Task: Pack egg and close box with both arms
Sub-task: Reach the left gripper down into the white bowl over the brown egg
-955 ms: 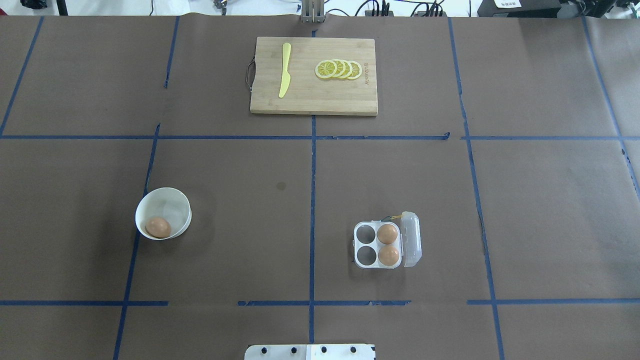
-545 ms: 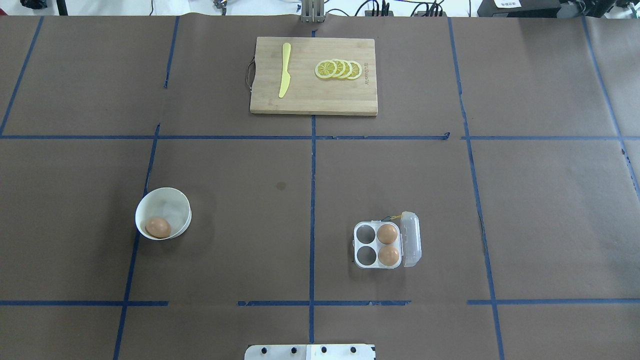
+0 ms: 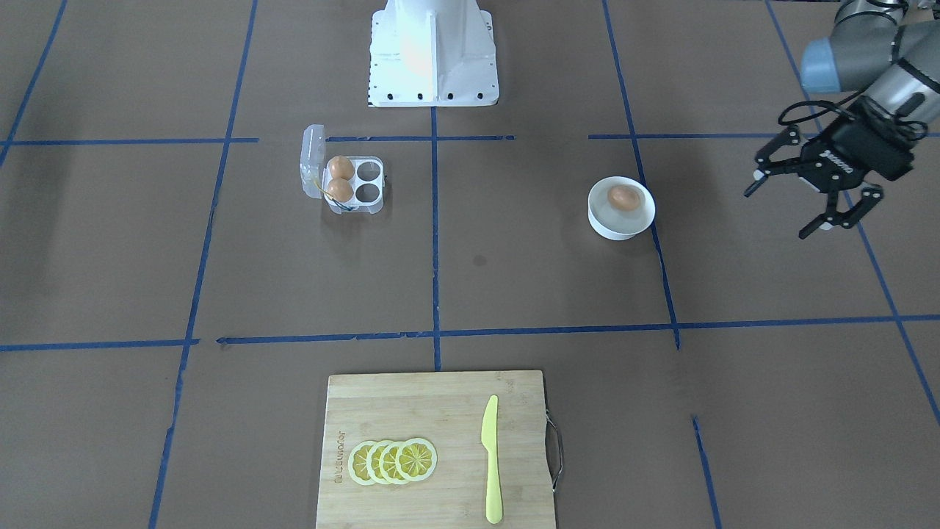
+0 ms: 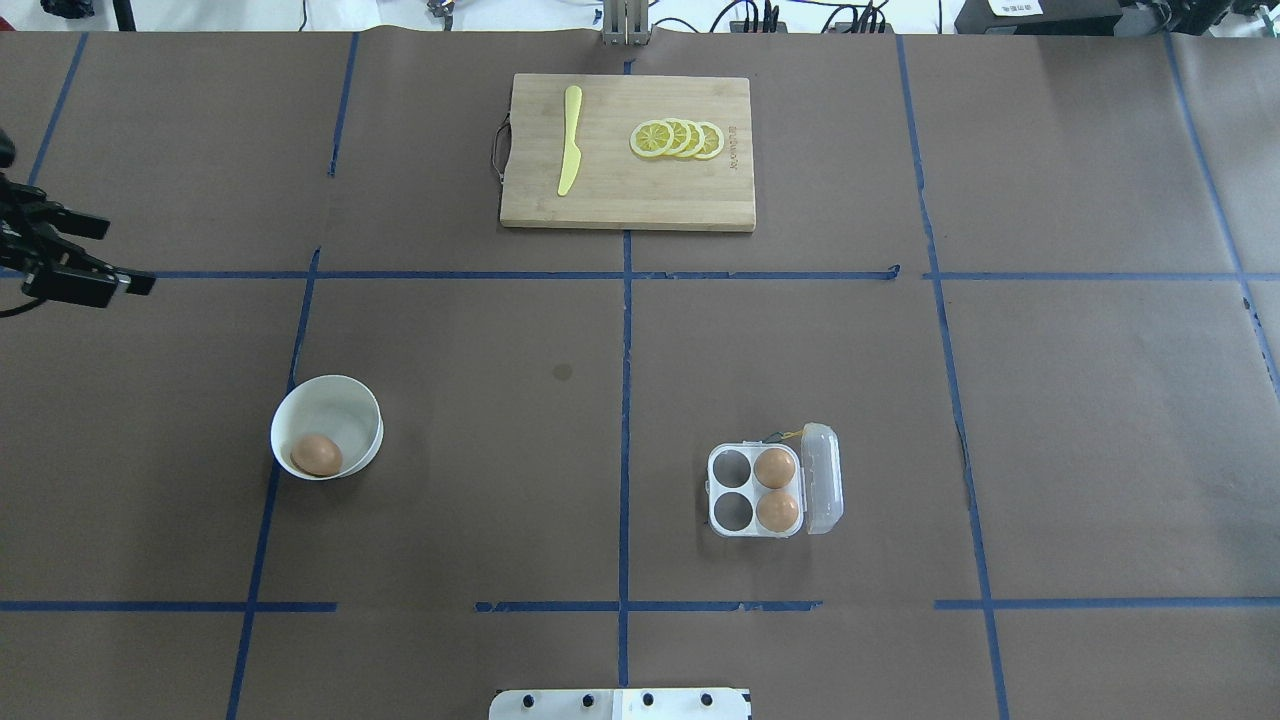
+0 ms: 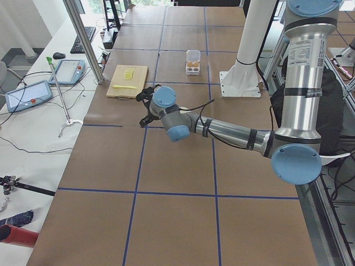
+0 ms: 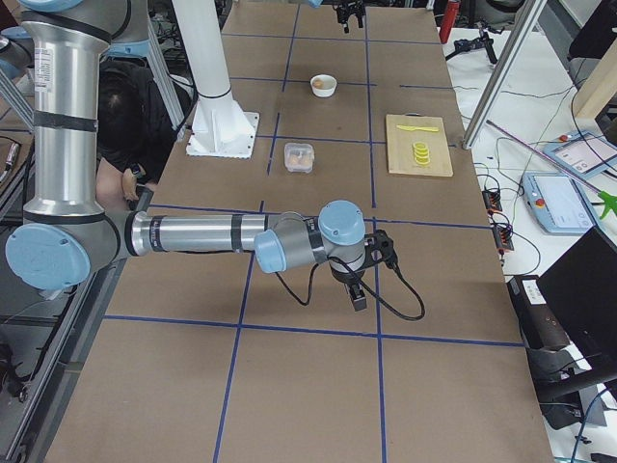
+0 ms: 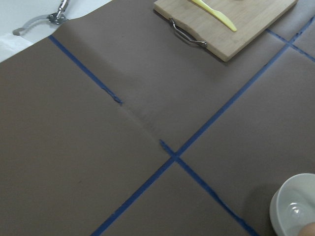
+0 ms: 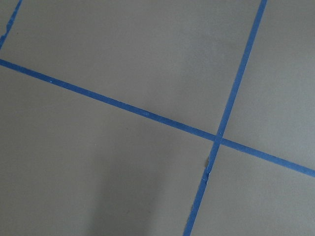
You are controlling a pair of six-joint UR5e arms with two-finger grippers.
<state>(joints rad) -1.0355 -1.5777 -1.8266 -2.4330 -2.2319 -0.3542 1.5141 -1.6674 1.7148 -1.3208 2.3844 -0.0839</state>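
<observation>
Nearby, bowl (image 3: 604, 222) holds the egg (image 3: 623, 197); left pincer (image 3: 777, 214) spread wide; right pincer (image 6: 359, 295) also spread wide.

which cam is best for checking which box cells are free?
Overhead exterior: it looks straight down into the box. The lid is open, two eggs sit beside it, and the other two cells are empty. Front-facing shows the same, a little smaller. In both side views the box is tiny. The wrist cameras miss it.
</observation>
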